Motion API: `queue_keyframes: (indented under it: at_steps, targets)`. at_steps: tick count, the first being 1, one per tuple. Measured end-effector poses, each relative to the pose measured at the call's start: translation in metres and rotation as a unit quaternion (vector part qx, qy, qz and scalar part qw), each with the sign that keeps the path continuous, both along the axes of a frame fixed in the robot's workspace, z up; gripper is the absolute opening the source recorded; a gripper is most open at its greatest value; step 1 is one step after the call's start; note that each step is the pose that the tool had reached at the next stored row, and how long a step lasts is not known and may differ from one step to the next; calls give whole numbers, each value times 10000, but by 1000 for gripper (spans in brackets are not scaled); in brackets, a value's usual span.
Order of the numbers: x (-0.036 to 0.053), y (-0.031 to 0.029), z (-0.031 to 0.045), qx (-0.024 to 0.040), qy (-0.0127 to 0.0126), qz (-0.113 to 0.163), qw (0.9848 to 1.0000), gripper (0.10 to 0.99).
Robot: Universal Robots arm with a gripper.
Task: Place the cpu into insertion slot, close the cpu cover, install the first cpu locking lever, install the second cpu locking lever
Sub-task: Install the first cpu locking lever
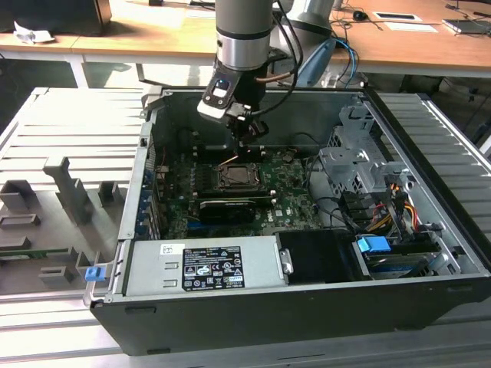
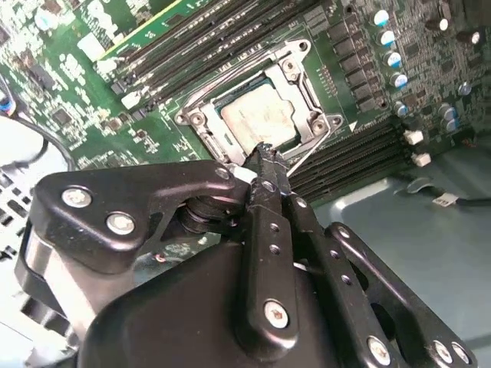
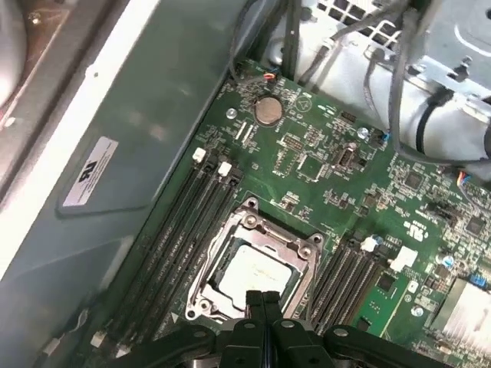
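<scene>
Pale silver-grey square cpu (image 3: pixel 257 270) seated in square black insertion slot (image 3: pixel 220 261); thin silver cpu cover (image 3: pixel 284 234) apparently flat around it. Directly above slot's edge, black gripper (image 3: pixel 261 297), fingers pressed together, holding nothing.

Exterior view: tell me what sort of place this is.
Probably a robotics lab or workshop. A robot arm reaches into an open desktop computer case, the case sits on a slatted metal workbench with grey fixture blocks, and wooden desks stand behind.
</scene>
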State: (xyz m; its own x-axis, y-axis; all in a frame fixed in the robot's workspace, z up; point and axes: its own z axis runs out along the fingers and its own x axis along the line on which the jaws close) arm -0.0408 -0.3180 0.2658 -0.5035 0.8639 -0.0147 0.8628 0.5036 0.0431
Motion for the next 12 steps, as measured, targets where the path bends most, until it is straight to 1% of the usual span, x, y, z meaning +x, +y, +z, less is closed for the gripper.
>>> queue_keyframes:
  at_steps: [1,2,3,4,6,7,8,9,10,11,12]
  targets:
    - [0,0,0,-2,0,214,9998,106]
    - [0,0,0,-2,0,366,9993,106]
    - [0,0,0,-3,0,618,9981,106]
    - [0,0,0,-3,0,764,9971,106]
    - [0,0,-1,-2,0,960,9954,106]
    - [0,0,-2,-3,0,1069,9943,106]
    - [0,0,-2,-3,0,1210,9926,106]
    - [0,0,-2,-3,0,1292,9916,106]
    - [0,0,-2,-3,0,1399,9902,106]
    - [0,0,-4,-2,-1,1567,9876,106]
    - [0,0,-8,0,0,1655,9862,106]
